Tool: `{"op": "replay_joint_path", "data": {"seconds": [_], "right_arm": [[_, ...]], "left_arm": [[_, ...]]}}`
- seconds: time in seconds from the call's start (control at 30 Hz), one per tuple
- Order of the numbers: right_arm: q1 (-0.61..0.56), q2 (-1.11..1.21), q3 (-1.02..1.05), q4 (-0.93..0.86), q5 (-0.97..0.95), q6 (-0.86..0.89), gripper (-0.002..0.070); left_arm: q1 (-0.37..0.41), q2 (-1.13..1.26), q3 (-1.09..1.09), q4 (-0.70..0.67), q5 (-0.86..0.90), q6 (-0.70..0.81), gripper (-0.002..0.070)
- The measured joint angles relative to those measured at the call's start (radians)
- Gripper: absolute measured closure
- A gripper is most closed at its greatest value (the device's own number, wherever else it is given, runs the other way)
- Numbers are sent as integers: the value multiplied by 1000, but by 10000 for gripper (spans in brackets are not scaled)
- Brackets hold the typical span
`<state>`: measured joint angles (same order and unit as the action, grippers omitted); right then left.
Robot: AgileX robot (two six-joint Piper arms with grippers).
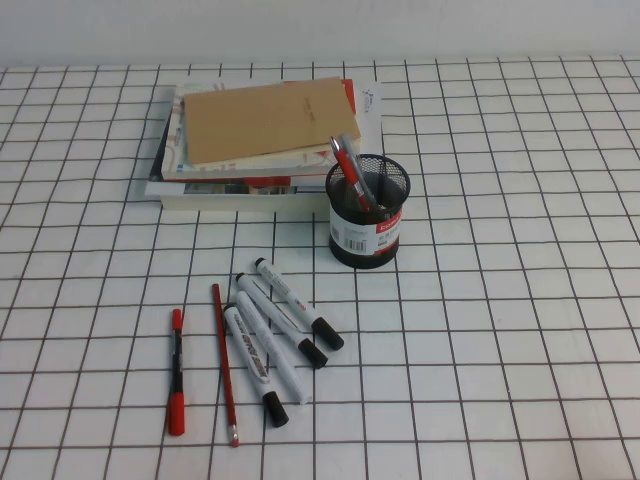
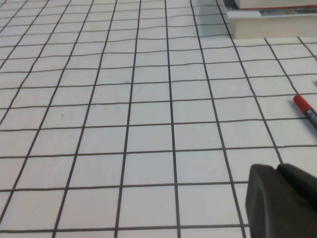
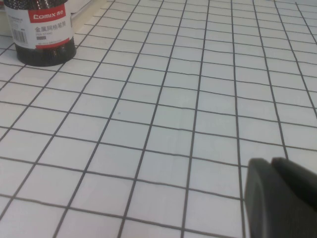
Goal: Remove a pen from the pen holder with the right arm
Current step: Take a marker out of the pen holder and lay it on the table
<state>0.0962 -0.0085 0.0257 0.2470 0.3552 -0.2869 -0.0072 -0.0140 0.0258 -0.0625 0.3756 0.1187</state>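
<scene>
White cloth [image 1: 520,300] ruled in dark squares covers the table. At the lower left of the high view we see a red-and-black pen [image 1: 176,372] lying flat. Just to its right lies a red pencil [image 1: 225,365], and next come three white markers [image 1: 280,335] with black caps, side by side and slanted. Above them, in the upper left part of the frame, a stack of books [image 1: 220,190] lies with a brown cover [image 1: 270,120] on top. Just right of the stack, near the middle of the frame, the black mesh pen holder [image 1: 367,225] stands upright. A red pen [image 1: 350,172] leans inside it, its upper end out over the rim. From the left wrist camera we see the left gripper [image 2: 278,168] low over bare cloth, near the red-and-black pen's tip, its dark fingers pressed together and holding nothing. From the right wrist camera we see the right gripper [image 3: 271,161] low over bare cloth too, fully closed and empty, well apart from the pen holder.
</scene>
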Motion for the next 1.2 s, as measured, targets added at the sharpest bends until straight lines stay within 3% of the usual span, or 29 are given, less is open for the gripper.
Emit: {"op": "replay_joint_path", "data": {"seconds": [1.2], "right_arm": [[0, 0, 0, 41, -5, 0, 692]], "left_arm": [[0, 0, 0, 0, 0, 0, 679]]}}
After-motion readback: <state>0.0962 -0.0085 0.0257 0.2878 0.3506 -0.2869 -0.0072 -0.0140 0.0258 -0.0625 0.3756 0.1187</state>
